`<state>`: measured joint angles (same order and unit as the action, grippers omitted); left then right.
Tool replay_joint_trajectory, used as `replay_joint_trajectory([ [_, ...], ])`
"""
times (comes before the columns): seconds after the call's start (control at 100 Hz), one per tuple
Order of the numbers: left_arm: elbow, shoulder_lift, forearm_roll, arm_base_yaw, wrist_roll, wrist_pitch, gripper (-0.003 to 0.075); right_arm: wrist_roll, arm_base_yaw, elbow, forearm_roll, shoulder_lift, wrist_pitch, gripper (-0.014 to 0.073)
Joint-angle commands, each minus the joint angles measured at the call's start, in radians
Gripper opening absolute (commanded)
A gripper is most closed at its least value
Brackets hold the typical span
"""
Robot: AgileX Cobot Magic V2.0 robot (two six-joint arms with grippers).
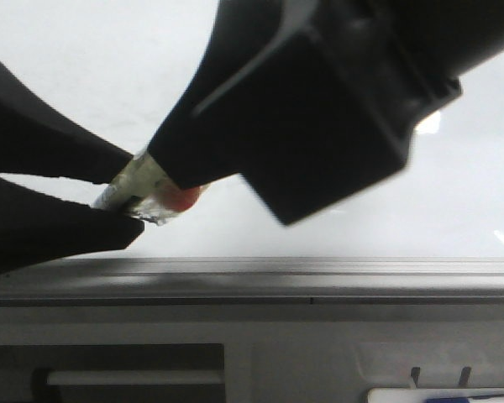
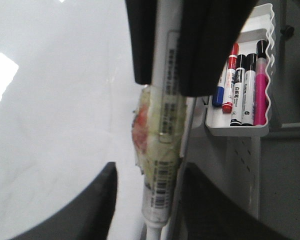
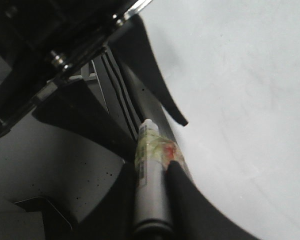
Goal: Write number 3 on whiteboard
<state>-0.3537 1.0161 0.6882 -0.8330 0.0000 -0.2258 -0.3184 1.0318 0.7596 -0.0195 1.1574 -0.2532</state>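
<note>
The whiteboard (image 1: 84, 50) fills the back, with its grey bottom rail (image 1: 252, 285) below. No number 3 shows on the board in any view. A white marker (image 1: 139, 180) wrapped in yellowish tape with a red spot lies just above the rail. My right gripper (image 1: 164, 172) is shut on its barrel (image 3: 150, 150); the right wrist view shows the right gripper (image 3: 151, 175) pinching it from both sides. My left gripper (image 1: 122, 195) is open, its two fingers on either side of the marker's (image 2: 162, 130) far end, with a gap on the board side of the left gripper (image 2: 150, 172).
A white tray (image 2: 237, 131) hangs beside the board and holds several spare markers (image 2: 245, 85) in red, blue, black and pink. A grey perforated panel (image 2: 250, 190) runs below the rail. A bright light reflection (image 2: 2, 80) lies on the board.
</note>
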Motion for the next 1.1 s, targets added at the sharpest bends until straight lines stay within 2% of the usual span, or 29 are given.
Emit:
replay_joint_trajectory([
  [0.0,-0.026,-0.013,-0.072,0.001,0.0,-0.064,0.0444,-0.01,0.002,0.035,0.02,-0.022,0.065,-0.0063],
  [0.2,-0.026,-0.085,-0.14,0.001,0.0,-0.007,0.044,-0.002,-0.021,0.077,0.02,-0.025,0.019,-0.0062],
  [0.44,-0.026,-0.203,-0.264,0.001,0.0,0.105,0.044,-0.002,-0.124,0.229,0.02,-0.023,-0.091,-0.0062],
  [0.74,-0.026,-0.232,-0.311,0.003,0.0,0.112,0.0438,-0.002,-0.22,0.318,0.029,0.0,-0.171,-0.0062],
  [0.92,-0.024,-0.232,-0.311,0.003,0.0,0.108,0.0438,-0.002,-0.229,0.367,0.047,0.052,-0.247,-0.0062],
  [1.09,-0.024,-0.232,-0.312,0.003,0.0,0.108,0.0435,-0.002,-0.229,0.375,0.067,0.069,-0.24,-0.0062],
])
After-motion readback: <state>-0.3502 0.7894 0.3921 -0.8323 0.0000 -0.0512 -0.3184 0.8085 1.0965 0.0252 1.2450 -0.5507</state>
